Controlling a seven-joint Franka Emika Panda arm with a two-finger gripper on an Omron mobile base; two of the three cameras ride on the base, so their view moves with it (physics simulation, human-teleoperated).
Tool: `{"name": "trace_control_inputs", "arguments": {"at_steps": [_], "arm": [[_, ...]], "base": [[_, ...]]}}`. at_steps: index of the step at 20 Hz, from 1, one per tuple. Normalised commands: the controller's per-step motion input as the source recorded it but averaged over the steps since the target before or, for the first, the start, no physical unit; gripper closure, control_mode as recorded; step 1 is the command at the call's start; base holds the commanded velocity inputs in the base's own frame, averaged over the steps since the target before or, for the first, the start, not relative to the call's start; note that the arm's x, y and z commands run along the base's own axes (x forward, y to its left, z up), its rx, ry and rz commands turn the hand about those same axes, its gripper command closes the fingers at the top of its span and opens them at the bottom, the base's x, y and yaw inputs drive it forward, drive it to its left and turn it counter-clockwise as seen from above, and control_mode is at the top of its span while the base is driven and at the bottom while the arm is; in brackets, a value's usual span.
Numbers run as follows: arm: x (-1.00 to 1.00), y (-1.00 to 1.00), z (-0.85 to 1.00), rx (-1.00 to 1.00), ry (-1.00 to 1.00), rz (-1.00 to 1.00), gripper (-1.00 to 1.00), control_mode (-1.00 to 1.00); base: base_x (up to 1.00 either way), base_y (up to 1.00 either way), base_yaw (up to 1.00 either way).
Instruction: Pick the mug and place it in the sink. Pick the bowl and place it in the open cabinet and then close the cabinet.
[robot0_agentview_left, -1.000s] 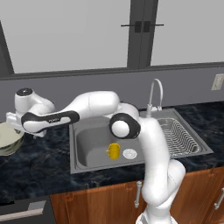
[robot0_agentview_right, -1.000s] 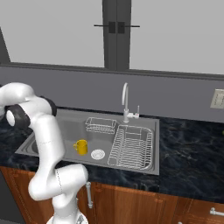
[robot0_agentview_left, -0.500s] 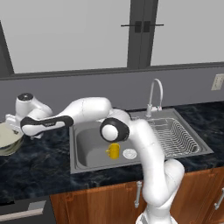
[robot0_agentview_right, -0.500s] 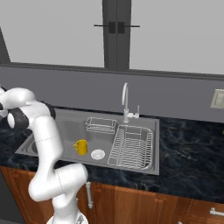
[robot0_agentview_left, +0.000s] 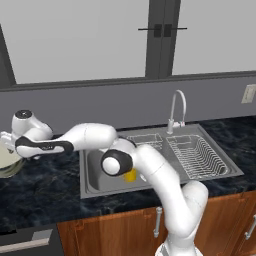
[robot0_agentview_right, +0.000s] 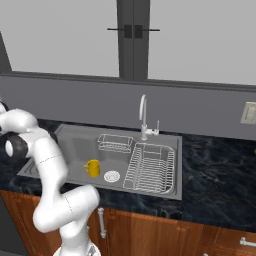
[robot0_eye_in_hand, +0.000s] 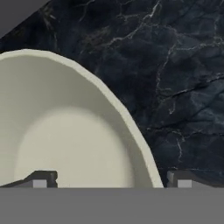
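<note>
The gripper (robot0_eye_in_hand: 111, 178) is open, its jaws spread wide and straddling the rim of the bowl (robot0_eye_in_hand: 65, 131): one fingertip (robot0_eye_in_hand: 41, 178) inside the bowl, the other over the dark marble counter (robot0_eye_in_hand: 175, 78).

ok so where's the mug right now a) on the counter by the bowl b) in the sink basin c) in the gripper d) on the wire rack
b: the mug stands on the floor of the sink beside the drain, while the open gripper straddles the rim of the bowl over on the counter.
</note>
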Motion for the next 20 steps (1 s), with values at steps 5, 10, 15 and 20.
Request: {"name": "trace_control_inputs", "arguments": {"at_steps": [5,10,15,20], "arm": [[-0.08,0.06,-0.32,0.02,0.01,0.00,1.00,-1.00],[-0.46,-0.24,-0.19,0.07,0.02,-0.01,1.00,-1.00],[-0.99,-0.85,-0.13,0.10,0.00,-0.10,1.00,-1.00],[-0.95,-1.00,-0.05,0.15,0.00,-0.32,1.00,-1.00]], "base": [[0.00,0.00,0.00],[0.00,0.00,0.00],[0.00,0.00,0.00],[0.00,0.00,0.00]]}}
